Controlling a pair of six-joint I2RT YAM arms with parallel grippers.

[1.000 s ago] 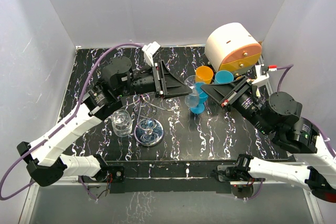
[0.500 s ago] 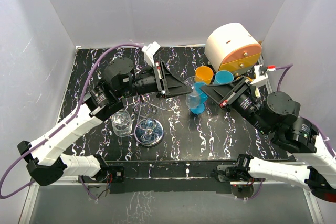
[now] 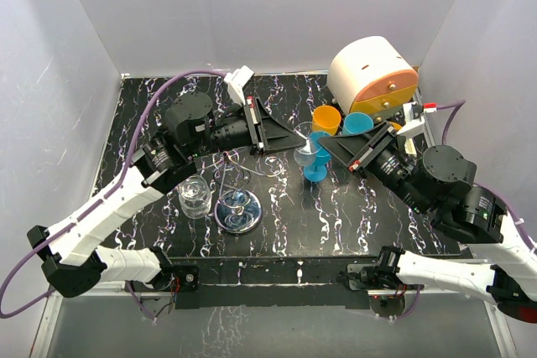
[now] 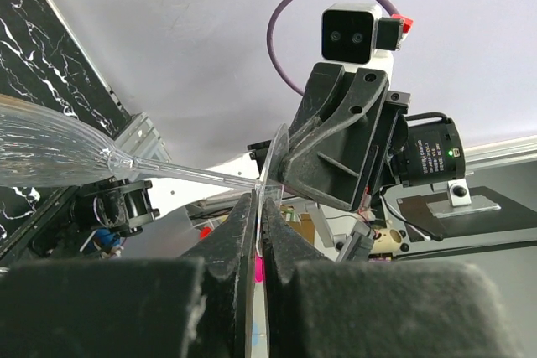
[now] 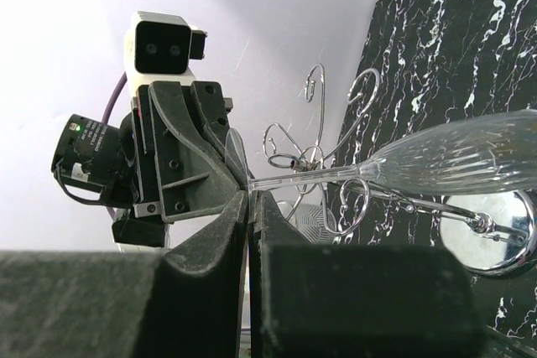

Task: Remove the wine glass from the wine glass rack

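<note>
Between the arms, top view: a clear ribbed stemmed wine glass (image 3: 306, 155) is held upside down, just right of the silver scroll-armed wire wine glass rack (image 3: 237, 207) and seemingly clear of its arms.
Grip, top view: the left gripper (image 3: 295, 147) and the right gripper (image 3: 325, 145) are set against the glass from opposite sides, likely for a handover.
Containers, top view: a clear tumbler (image 3: 194, 195), an orange plastic cup (image 3: 326, 117) and a blue plastic cup (image 3: 358, 123) are seen open upward, with nothing visible inside.
Left wrist view: the fingers (image 4: 231, 241) are pressed together on the thin foot, and the bowl is seen empty.
Right wrist view: the fingers (image 5: 210, 241) are likewise clamped at the foot. Contact with the scrolls cannot be told.
</note>
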